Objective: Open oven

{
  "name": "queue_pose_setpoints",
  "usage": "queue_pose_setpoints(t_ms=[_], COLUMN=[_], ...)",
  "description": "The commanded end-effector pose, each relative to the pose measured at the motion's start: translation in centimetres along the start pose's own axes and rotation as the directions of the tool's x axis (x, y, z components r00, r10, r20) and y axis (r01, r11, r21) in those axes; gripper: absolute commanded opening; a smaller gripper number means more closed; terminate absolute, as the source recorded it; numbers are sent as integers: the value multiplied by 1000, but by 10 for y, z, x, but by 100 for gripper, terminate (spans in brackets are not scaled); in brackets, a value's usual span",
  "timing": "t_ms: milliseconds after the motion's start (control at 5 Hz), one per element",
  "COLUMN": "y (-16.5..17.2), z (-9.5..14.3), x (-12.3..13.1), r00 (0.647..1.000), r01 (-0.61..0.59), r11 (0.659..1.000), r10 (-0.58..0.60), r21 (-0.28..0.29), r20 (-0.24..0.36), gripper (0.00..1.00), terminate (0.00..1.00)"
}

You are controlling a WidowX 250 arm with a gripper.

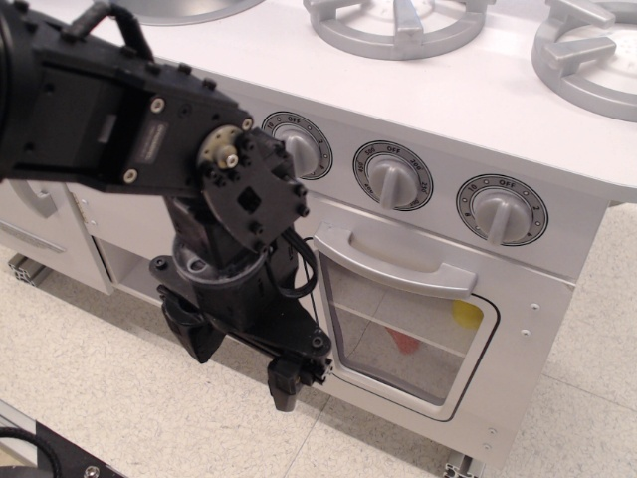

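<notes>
Pincer [242,360] of a black robot arm hangs open and empty in front of the oven [428,299], its two dark fingers [284,383] spread wide and pointing down toward the pale tiled floor [119,398]. It sits low and to the left of the door's wide grey bar handle [383,261], not touching it. The door looks shut, its rounded clear window [403,334] showing a yellow shape and a red one inside. Three dial knobs [396,179] line the panel above, under the grey burners [398,20]. The risk, by the look of it: fingers aimed downward may slide past the handle rather than hook it, or scrape the window; the bulky wrist [239,189] near the left knob could bump it on any upward swing.
</notes>
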State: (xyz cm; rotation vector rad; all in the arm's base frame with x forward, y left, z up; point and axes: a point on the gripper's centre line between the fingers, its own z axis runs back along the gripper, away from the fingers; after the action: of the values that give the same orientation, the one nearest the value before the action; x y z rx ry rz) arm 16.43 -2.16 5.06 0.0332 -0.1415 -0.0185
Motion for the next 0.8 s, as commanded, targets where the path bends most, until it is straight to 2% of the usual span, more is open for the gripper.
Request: queue_pose_setpoints(t_ms=[0, 200, 400, 600], y=[0, 7, 16, 27], z=[0, -12, -12, -17], x=[0, 6, 19, 36], r00=[1000, 968, 871, 720], r01=[0, -249, -482, -687], r11=[1000, 968, 876, 726], r10=[0, 249, 480, 685], r21=[0, 4, -6, -22], r20=[0, 32, 107, 112], gripper=[100, 100, 100, 100], terminate=[0, 0, 0, 0])
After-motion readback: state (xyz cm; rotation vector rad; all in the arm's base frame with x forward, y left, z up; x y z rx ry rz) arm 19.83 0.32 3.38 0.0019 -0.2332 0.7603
